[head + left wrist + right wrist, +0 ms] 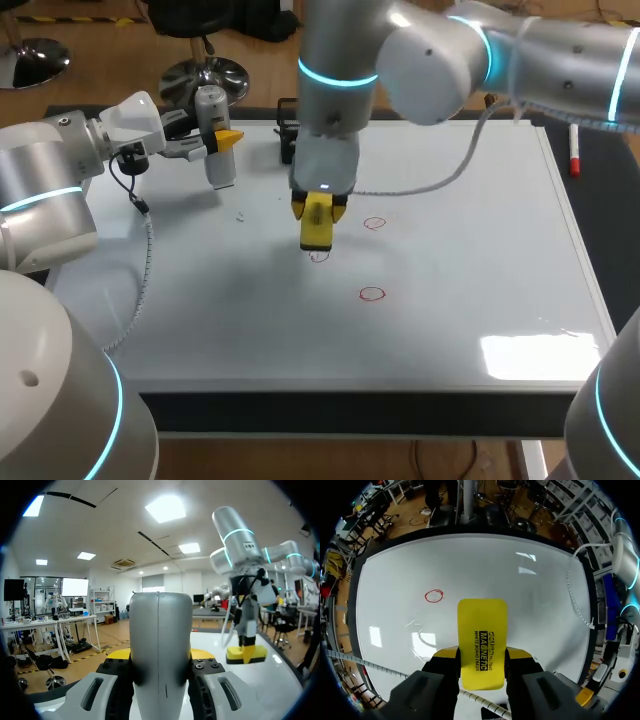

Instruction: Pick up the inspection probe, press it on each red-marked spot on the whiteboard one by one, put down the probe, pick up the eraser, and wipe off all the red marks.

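The right gripper (pixel 481 661) squeezed the yellow eraser (pixel 482 630) from two sides, flat face down, likely so it could rub the whiteboard (pixel 460 260). It was right over one faint red mark (pixel 319 257). Two red circles (pixel 371 294) lay near, with bare board all around. The left gripper (pixel 159 662) gripped the probe (pixel 160 630) upright near the far edge, out of the way.

A dark table (pixel 600 230) carries a whiteboard (pixel 470 310) that covers nearly all of it. Three red circles (pixel 372 294) are drawn near the board's middle: two to the right, one farther than the other, and a third to their left, partly hidden. A marker (pixel 575 150) lies on the table's far right strip, beside the board.
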